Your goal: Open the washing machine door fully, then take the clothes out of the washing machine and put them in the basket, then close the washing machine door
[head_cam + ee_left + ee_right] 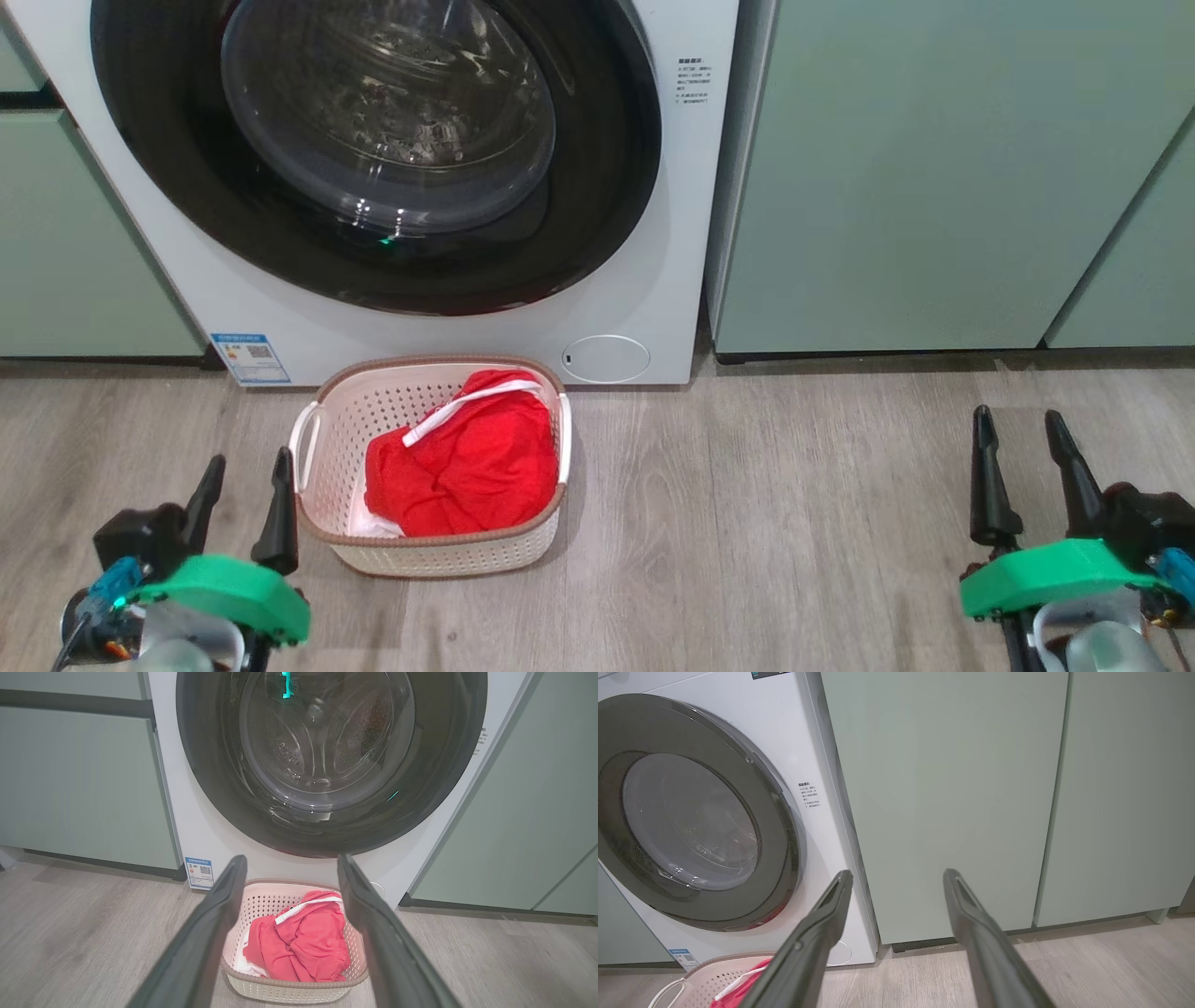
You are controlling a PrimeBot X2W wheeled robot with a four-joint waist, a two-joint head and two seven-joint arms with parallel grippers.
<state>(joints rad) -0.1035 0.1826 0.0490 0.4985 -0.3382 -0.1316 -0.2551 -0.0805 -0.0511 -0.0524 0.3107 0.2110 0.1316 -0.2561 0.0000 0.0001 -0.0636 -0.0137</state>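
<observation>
The washing machine (653,187) stands white at the back, and its door (373,140), with a black rim and glass bowl, lies shut flat against the front. Through the glass in the left wrist view the door (327,742) shows a steel drum. On the floor before it sits the basket (429,462), cream with a brown rim, holding the red clothes (462,462) with white trim. My left gripper (245,478) is open just left of the basket. My right gripper (1019,431) is open far to the right, facing the cabinets. The basket (289,933) and clothes (303,942) appear between my left fingers in the left wrist view.
Pale green cabinets (934,168) flank the machine on both sides. A small round flap (605,358) sits low on the machine's front, and a blue label (250,358) marks its lower left corner. Wood-look floor (794,523) spreads between the basket and my right gripper.
</observation>
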